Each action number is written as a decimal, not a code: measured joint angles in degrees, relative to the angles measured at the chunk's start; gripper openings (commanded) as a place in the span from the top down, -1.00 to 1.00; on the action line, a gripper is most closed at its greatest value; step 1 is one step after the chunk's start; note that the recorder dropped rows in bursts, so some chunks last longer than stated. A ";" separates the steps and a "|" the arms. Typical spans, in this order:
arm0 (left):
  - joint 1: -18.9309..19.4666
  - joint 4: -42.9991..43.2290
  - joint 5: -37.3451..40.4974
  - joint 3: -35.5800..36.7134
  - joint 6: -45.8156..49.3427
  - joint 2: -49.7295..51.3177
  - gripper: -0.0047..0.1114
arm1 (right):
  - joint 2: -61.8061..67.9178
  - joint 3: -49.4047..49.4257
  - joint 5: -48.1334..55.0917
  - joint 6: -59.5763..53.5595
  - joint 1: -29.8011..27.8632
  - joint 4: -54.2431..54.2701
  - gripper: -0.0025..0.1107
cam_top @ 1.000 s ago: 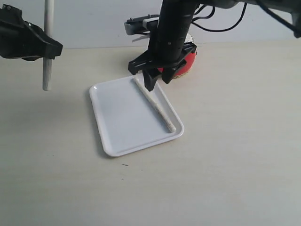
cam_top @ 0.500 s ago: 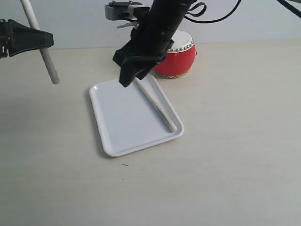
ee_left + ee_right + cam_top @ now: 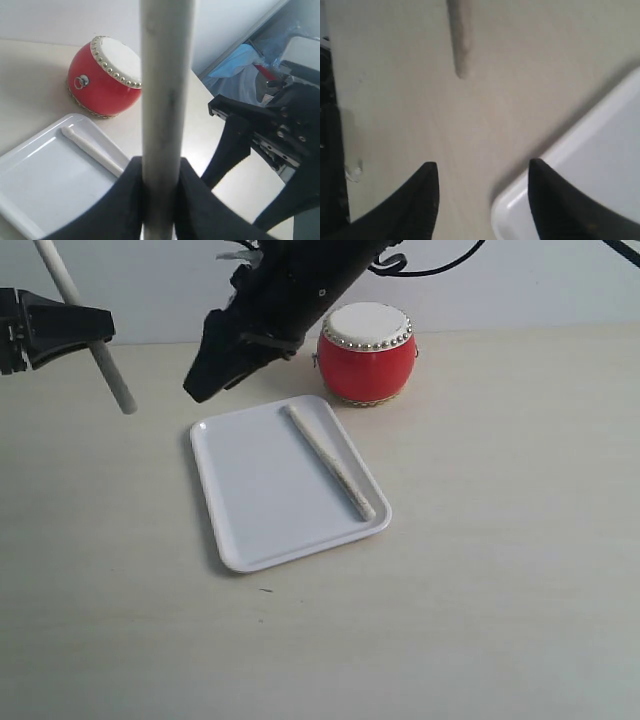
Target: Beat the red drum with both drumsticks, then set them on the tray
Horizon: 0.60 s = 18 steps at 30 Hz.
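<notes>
Where visible, pale tabletop (image 3: 500, 590), white wall (image 3: 560, 295)

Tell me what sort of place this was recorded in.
Likely a robot lab test bench: a bare pale tabletop against a plain white wall, cables trailing from a black arm, and staged props: a red drum and white tray.
</notes>
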 measured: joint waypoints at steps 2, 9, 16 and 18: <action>0.00 0.00 0.09 0.00 -0.36 0.00 0.92 | -0.14 0.00 0.00 -2.37 0.00 3.59 0.04; -1.89 -1.33 0.21 0.00 -2.37 0.00 0.92 | -0.14 0.55 0.00 -7.07 0.00 11.51 0.04; -6.03 -3.86 0.33 0.00 -2.33 0.00 0.92 | 0.68 0.55 -1.97 -7.60 0.00 12.90 0.04; -7.17 -4.40 0.33 0.00 -2.33 0.00 0.92 | 1.35 0.55 -2.21 -7.60 0.00 13.26 0.04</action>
